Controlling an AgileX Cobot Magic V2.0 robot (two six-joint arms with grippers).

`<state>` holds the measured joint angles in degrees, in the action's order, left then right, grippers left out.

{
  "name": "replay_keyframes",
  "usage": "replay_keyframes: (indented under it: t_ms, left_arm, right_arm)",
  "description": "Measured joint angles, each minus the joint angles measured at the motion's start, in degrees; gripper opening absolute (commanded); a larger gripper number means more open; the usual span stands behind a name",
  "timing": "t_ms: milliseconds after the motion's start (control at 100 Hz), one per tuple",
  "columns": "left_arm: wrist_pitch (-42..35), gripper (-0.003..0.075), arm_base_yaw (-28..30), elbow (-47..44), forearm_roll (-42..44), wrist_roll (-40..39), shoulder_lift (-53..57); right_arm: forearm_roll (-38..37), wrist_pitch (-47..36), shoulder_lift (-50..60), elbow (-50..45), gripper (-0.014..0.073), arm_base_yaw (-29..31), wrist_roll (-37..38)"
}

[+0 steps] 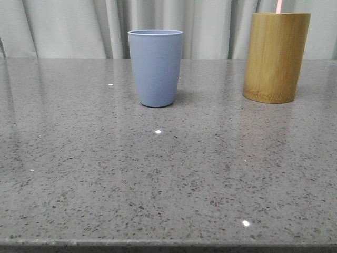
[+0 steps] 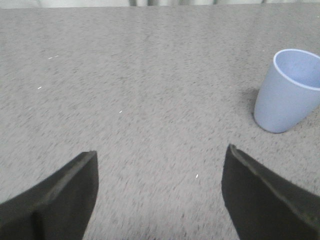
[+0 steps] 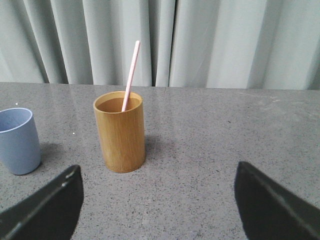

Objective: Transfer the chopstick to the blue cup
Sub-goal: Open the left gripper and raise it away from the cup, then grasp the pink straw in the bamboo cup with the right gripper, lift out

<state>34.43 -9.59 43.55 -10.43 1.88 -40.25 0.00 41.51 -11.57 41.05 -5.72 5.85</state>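
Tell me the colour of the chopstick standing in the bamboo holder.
Pale pink; the chopstick shows best in the right wrist view, leaning in the bamboo holder.

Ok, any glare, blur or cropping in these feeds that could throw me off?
Front view: small bright light specks on the polished table, and the chopstick is cropped at the frame's top edge. Left wrist view: soft overall, the dark jaws blurred; the blue cup is cut by the frame edge. Right wrist view: sharpest, with chopstick and bamboo cup clear.
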Motion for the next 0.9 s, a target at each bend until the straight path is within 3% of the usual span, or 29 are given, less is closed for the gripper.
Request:
replay_keyframes:
  t_ms: [240,480,900]
  left_arm:
    - [1.2,0.0504,1.9,-8.5,0.0,0.0,12.5]
    - [1.5,0.0504,1.9,-10.3,0.0,0.0,14.9]
    - [1.5,0.0503,1.9,-10.5,0.0,0.0,14.9]
  right_arm:
    - [0.0,0.0,0.0,0.0,0.0614,0.0,0.0]
    - [0.7,-4.7,-5.0,0.0,0.0614,0.0,0.0]
    - [1.2,-28.1,-31.9,2.6,0.0614,-0.5,0.1]
